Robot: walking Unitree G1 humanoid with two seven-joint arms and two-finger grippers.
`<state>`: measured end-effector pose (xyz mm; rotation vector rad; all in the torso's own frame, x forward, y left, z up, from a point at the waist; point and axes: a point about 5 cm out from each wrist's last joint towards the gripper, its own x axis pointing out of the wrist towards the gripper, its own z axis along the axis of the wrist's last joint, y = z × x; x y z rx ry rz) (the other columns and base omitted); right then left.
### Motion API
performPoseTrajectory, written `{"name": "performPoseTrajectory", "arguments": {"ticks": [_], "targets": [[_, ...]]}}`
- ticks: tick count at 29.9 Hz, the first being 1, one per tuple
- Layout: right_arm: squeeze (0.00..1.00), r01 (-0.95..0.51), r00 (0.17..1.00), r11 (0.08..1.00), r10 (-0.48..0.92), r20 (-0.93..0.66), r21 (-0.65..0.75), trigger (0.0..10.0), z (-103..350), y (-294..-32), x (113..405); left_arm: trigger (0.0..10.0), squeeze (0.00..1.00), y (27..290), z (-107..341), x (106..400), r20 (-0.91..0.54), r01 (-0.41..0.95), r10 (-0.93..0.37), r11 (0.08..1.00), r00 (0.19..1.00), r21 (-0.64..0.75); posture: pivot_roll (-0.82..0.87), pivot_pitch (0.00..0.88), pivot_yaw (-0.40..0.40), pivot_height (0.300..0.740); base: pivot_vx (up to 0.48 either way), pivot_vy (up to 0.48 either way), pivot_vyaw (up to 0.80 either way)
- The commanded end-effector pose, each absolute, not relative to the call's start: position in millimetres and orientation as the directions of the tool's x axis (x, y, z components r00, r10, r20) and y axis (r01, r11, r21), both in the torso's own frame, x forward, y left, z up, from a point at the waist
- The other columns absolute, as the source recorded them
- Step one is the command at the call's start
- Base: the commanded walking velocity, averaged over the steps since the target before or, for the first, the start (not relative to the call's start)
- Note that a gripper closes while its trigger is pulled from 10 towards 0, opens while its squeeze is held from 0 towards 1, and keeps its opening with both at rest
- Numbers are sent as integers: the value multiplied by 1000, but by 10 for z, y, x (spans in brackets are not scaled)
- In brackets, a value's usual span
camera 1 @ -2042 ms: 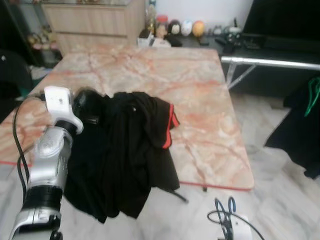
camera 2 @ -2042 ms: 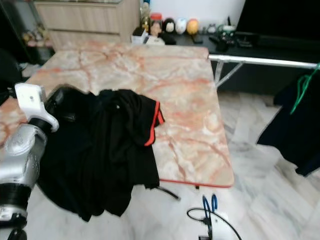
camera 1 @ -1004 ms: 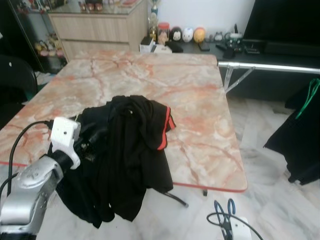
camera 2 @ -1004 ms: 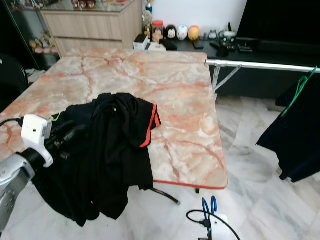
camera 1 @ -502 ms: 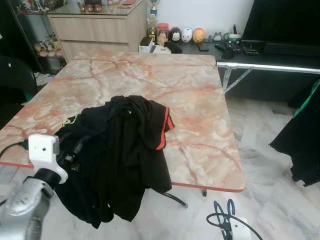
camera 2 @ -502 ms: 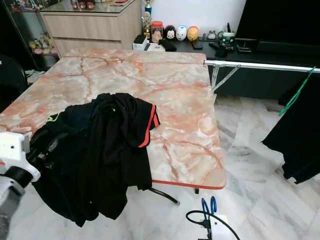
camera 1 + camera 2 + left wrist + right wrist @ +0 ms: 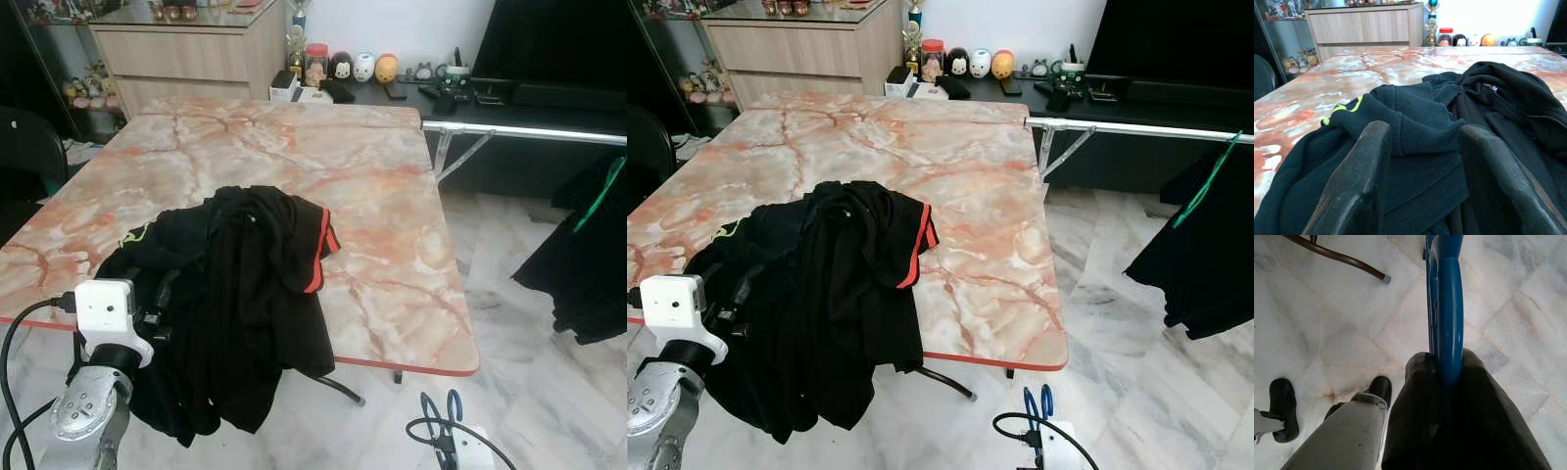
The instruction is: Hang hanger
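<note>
Marble floor, pale and veined; a pink marble-pattern table [image 7: 392, 196] stands mid-room, with a wooden cabinet [image 7: 186, 49] and a dark TV bench [image 7: 1136, 93] behind it.

Pile of black clothes [image 7: 235, 294] lies at the middle of the table's near edge, one red-trimmed sleeve showing, part of the heap draping over the edge toward the floor. At far right another dark garment [image 7: 1200, 259] hangs from a green hanger [image 7: 1205, 186].

Blue hanger [image 7: 1444, 308] is in the right gripper [image 7: 1444, 377], low beside the robot's leg above the floor. The two black fingers are clenched on its blue bar, one on each side, in the right wrist view.

Left gripper [image 7: 1422, 161] is released, fingers spread, sitting level with the near edge of the clothes pile. A knitted cuff lies between the fingertips; I cannot tell whether they touch it.

Handling, as I judge it: the hanger looks like light, stiff, smooth plastic or coated tube. It could swivel in a pinch, so a hold on the straight bar near the hook seems best. The clothes are soft and limp, will sag and slide; take them at collar or shoulder seam.

Against two seconds back: the left arm then reached up over the pile, wrist on the tabletop side. It has since drawn back and down to the table's front edge. The camera has also lifted, showing more of the far table. The clothes pile has barely shifted.
</note>
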<state>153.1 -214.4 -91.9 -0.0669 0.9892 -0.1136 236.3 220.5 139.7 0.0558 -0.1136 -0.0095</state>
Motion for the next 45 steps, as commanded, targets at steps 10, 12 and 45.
{"name": "performPoseTrajectory", "arguments": {"ticks": [10,12,45], "targets": [[0,63,554,991,-133,-822,-118,10000,-898,-2188,1557,10000,0,2117,1436,2401,158,-3,-9,997,987,79,129,0,-35,740,0,0,0],[0,63,555,991,-133,-821,-118,10000,-898,-2190,1557,10000,0,2115,1440,2405,160,-2,-11,997,987,80,127,0,-33,740,0,0,0],[0,63,552,990,-141,-822,-128,10000,-894,-2221,1552,10000,0,2044,1419,2424,156,14,-27,996,987,84,111,0,-34,740,-157,0,0]]}}
